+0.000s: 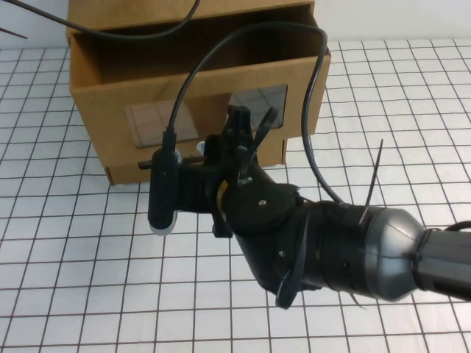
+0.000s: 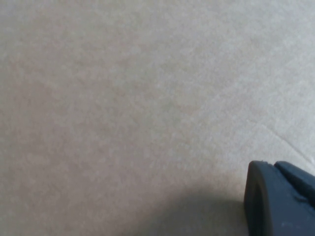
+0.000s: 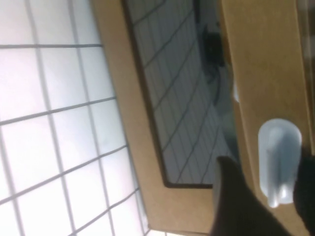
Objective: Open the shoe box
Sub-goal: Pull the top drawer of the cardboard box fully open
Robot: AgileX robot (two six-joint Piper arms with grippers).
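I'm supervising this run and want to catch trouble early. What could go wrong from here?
1. The right gripper stands open astride the white handle on the box; a skewed close may slip off it.
2. Its cable loops across the box front and could snag during a pull.
3. The left gripper sits close against cardboard, outside the high view; a nudge might shift the box.

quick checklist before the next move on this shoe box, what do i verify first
1. Right gripper at the shoe box front, jaws apart: ok.
2. White handle between those jaws: cannot tell.
3. Front panel started open, dark gap along its top: ok.
4. Left gripper close against bare cardboard, bracing: cannot tell.
5. Black cable clear of the box: cannot tell.
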